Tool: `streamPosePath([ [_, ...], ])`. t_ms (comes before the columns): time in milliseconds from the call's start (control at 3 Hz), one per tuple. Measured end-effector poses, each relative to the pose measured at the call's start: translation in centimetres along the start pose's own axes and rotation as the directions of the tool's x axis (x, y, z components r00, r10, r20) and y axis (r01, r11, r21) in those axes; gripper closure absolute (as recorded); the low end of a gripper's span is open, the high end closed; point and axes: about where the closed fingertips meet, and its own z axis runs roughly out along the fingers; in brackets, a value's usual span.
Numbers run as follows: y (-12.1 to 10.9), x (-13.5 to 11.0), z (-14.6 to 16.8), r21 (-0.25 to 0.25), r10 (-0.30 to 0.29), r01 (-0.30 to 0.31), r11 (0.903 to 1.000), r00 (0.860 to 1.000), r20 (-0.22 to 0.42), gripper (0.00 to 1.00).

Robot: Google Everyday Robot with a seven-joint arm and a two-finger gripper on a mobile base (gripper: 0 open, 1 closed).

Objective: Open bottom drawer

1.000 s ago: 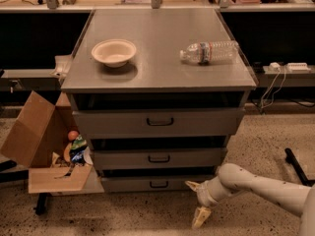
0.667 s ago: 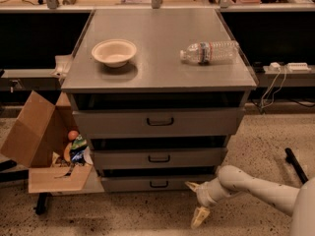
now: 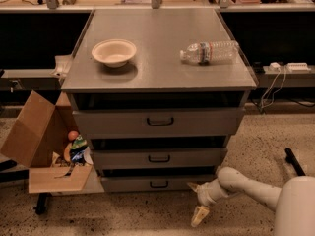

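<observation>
Change in view is slight. The white arm segment (image 3: pixel 296 206) at lower right now fills more of that corner than a second ago, rising as a broad rounded mass. The gripper (image 3: pixel 196 200), low over the floor just right of the bottom drawer (image 3: pixel 130 184) front, has moved lower, though in view it shifts by a hair at most.

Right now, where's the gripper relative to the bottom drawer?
In the camera view the gripper sits low and right of centre, just above the floor, by the right end of the bottom drawer, right of its black handle.
</observation>
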Motion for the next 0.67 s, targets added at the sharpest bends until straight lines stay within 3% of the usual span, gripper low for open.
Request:
streamPosePath([
  [333, -1.4, 0.7, 0.6, 0.013, -0.052, 0.052, 0.9986, 0.999, 0.005, 0.0],
  [667, -4.7, 1.8, 2.0, 0.058, -0.151, 0.15, 0.9869, 0.989, -0.004, 0.0],
])
